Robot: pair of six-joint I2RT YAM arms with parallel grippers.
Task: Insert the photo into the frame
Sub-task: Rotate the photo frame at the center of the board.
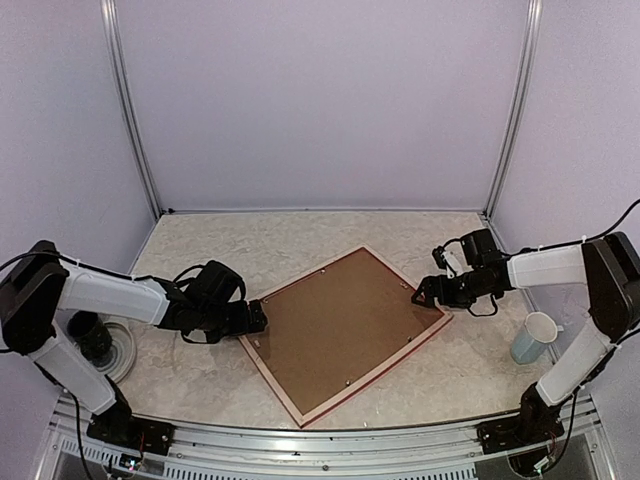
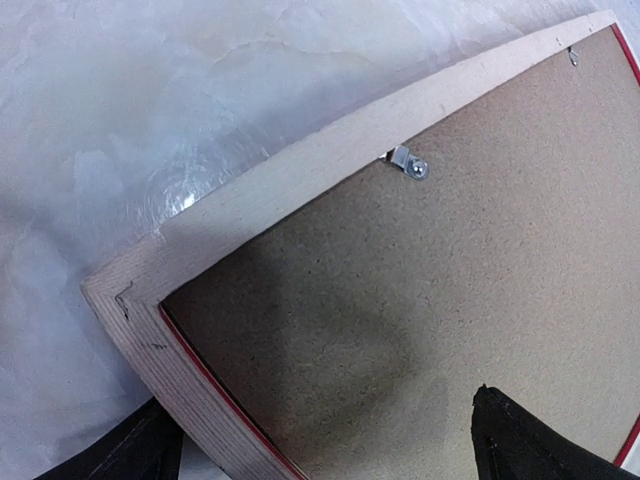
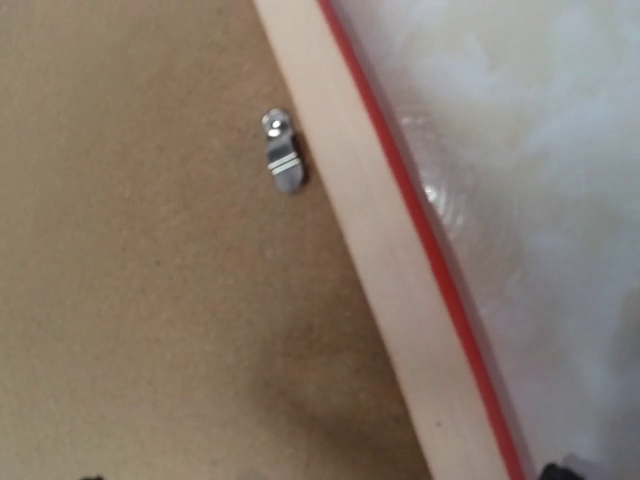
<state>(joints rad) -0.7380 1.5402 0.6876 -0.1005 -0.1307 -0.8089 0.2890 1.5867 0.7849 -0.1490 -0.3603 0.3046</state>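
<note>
While the frame (image 2: 300, 170) is lying face down, brown board (image 1: 340, 320) upward inside pale rails edged red, the left gripper (image 1: 255, 318) is straddling its left corner, jaws wide, gripping nothing. The right gripper (image 1: 437, 291) is hovering at its right corner, jaws wide open. Clips (image 2: 408, 165) likely need swinging aside first. No photo is showing.

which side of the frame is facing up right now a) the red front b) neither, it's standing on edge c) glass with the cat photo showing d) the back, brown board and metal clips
d: the frame lies flat with the brown backing board facing up, a metal clip at the board's edge.
</note>
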